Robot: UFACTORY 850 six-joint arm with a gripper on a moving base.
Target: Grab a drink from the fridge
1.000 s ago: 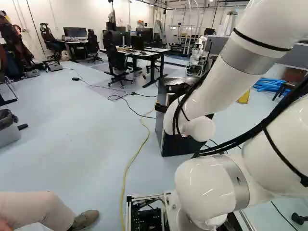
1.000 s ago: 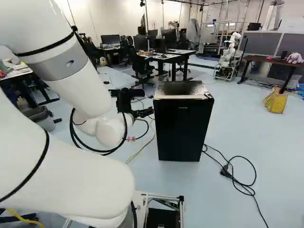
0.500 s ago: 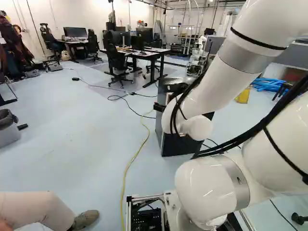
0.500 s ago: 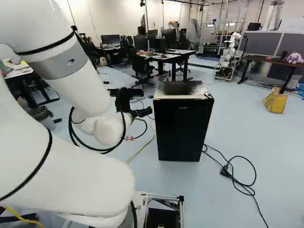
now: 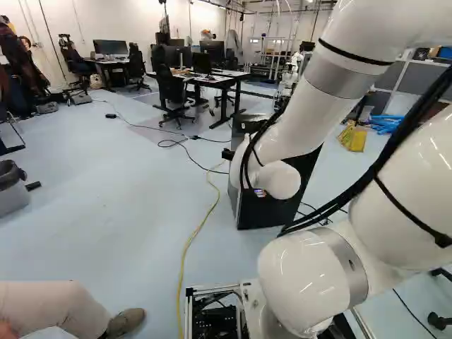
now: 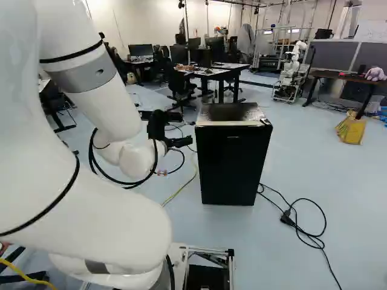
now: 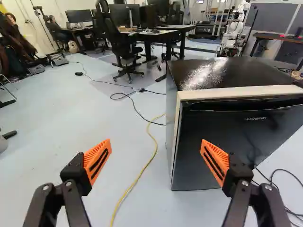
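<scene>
Our gripper stands spread wide in the wrist view, its orange pads well apart, pinching nothing and apparently touching nothing. Ahead is the black fridge, its near side edge showing between the fingers and one finger overlapping its front. No drink shows; we judge it to be inside, behind a door that looks shut.

In the left base view, our arm hides much of the fridge front, so we should not judge clearance from there.

In the right base view, the gripper is just left of the fridge, near its upper front edge. We take opening the door as the step in hand: line one finger up with the free edge, ease it behind the lip, then draw back along the door's arc. Pushing squarely could shove the fridge or slip off its smooth face.
</scene>
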